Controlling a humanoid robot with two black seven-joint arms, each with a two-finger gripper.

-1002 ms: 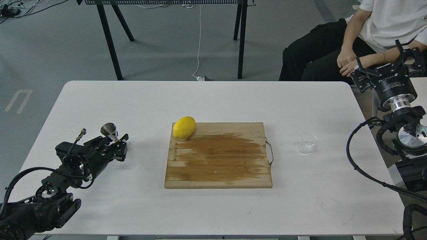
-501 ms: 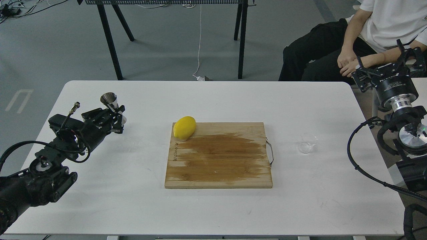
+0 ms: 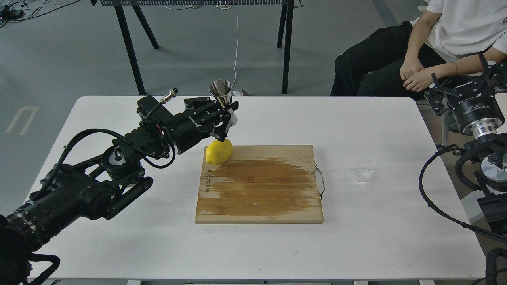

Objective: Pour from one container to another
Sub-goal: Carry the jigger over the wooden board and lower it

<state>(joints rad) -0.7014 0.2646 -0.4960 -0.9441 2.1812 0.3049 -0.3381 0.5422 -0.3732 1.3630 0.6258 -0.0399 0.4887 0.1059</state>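
So, head view, only angle on offer: the left gripper [image 3: 224, 118] is up off the white table [image 3: 119, 130], raised above the far-left corner of the wooden cutting board [image 3: 259, 184], and its fingers are clamped on the waist of the steel jigger [image 3: 221, 92]. That jigger stands upright in the grip, wide mouth facing up, its top cone sticking out above the fingers. Right under the gripper sits the lemon [image 3: 218, 151], parked on that same board corner and hanging a bit over the edge. From this angle the lowest fingertip looks like it overlaps the top of the lemon, but I can't tell whether it's actually touching or just above it.

The board has a big darker patch across its middle and a thin metal handle on its right edge. To the right of that handle, apart from it, the clear cup [image 3: 364, 170] stands upright on the table by itself, nothing near it.

The right gripper [image 3: 463, 81] is way off at the right edge, beyond the table's corner and well away from the cup. It's dark and cluttered against the seated person [image 3: 443, 35] behind it, but I can tell the fingers are wide apart.
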